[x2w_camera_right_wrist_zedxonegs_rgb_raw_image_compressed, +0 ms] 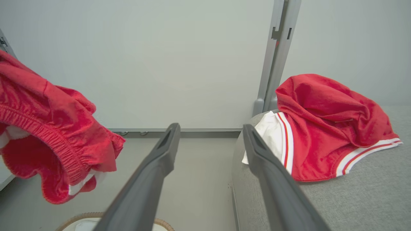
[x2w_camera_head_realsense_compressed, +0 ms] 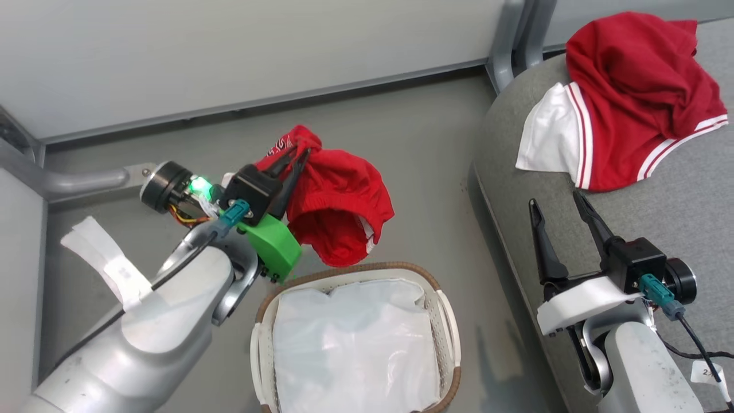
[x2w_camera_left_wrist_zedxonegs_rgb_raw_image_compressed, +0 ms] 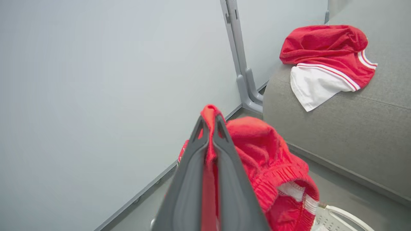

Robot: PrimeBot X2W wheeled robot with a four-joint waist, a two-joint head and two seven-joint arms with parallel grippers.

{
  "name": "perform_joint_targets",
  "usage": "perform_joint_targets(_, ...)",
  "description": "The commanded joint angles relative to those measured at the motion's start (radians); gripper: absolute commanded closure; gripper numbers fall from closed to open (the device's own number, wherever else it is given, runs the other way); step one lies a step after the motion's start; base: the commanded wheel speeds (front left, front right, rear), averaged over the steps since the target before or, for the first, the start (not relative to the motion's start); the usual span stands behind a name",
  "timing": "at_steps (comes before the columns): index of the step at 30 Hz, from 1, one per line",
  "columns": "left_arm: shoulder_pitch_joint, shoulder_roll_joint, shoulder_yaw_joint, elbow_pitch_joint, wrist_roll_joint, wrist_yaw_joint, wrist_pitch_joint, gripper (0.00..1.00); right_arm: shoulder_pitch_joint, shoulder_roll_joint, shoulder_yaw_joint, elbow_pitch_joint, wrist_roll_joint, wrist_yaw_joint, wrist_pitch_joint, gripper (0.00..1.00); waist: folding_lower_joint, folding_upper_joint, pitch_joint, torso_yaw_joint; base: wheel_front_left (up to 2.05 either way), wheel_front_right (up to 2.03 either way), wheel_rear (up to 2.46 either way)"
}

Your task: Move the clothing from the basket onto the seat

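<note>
A: Left gripper point(x2w_camera_head_realsense_compressed: 298, 150)?
B: Clamped on red shorts point(x2w_camera_head_realsense_compressed: 338, 212), hanging just above the basket's point(x2w_camera_head_realsense_compressed: 355, 269) far rim.
A: Right gripper point(x2w_camera_head_realsense_compressed: 556, 199)?
B: Fingers wide apart, holding nothing, right of the basket by the seat point(x2w_camera_head_realsense_compressed: 659, 218) edge.
A: Other garment point(x2w_camera_head_realsense_compressed: 636, 97)?
B: Lying on the seat, beyond the basket to its right.
A: Differences between views?
B: From the head, white liner point(x2w_camera_head_realsense_compressed: 352, 344) inside the basket; from the right wrist, the shorts' elastic waistband.

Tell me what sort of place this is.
Likely a partitioned test bay staged as a laundry corner: plain pale grey wall panels on metal posts, a large grey woven-fabric sofa seat, and a small white perforated plastic laundry basket.
</note>
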Motion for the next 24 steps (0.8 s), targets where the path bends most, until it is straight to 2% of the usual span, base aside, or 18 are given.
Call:
perform_joint_targets(1, -0.025, 0.012, 0.006, -0.019, 0.001, -0.003, 0.012, 1.0, 0.022, -0.005, 0.004, 0.005, 0.0, -0.002, -0.002, 0.0, 0.0001, 0.0, -0.081, -0.005, 0.0, 0.0, 0.0)
perform_joint_targets(6, -0.087, 0.032, 0.028, -0.075, -0.005, 0.004, 0.051, 1.0, 0.043, -0.005, 0.021, 0.011, -0.001, -0.002, -0.002, 0.0, 0.0001, 0.0, -0.124, -0.017, 0.0, 0.0, 0.0)
perform_joint_targets(14, -0.149, 0.011, 0.058, -0.104, -0.032, 0.015, 0.084, 1.0, 0.047, -0.004, 0.083, 0.006, 0.008, -0.002, -0.002, 0.0, 0.0001, 0.0, -0.147, -0.026, 0.0, 0.0, 0.0)
perform_joint_targets(24, -0.171, -0.029, 0.045, -0.075, -0.041, 0.013, 0.085, 1.0, -0.009, -0.004, 0.281, -0.025, 0.091, -0.002, -0.002, 0.0, 0.0001, 0.0, -0.164, -0.024, 0.0, 0.0, 0.0)
